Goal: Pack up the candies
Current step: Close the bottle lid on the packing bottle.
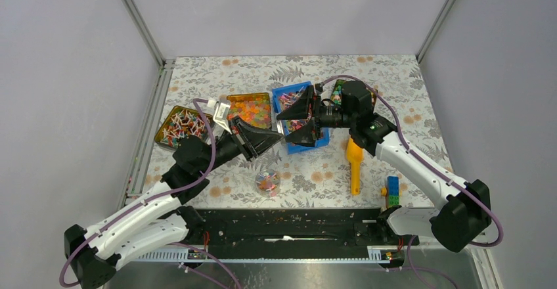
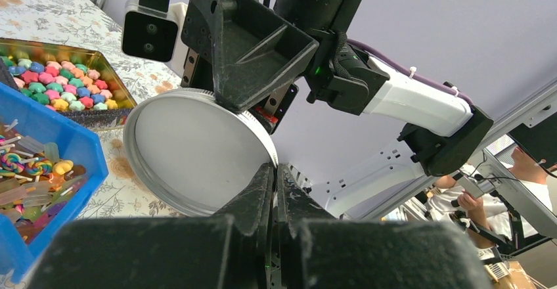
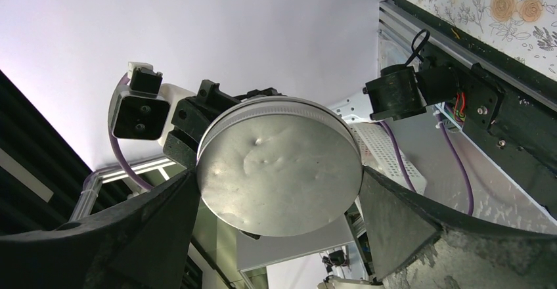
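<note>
Left gripper [image 2: 276, 171] pinches the lid [image 2: 190, 151] rim shut, right gripper [image 3: 279, 187] straddles that lid wide apart (contact unclear), so clamp squarely before left lets go; candies [image 1: 267, 182] sit jarred below the lid.

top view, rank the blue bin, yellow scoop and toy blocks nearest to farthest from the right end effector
1. blue bin, directly under the right end effector
2. yellow scoop, toward the table's near edge
3. toy blocks, near right edge

Plain pale-grey walls [image 1: 282, 10] across upper frame; metal corner posts [image 1: 136, 18] left, right; floral-patterned table [image 1: 394, 82] centre.
</note>
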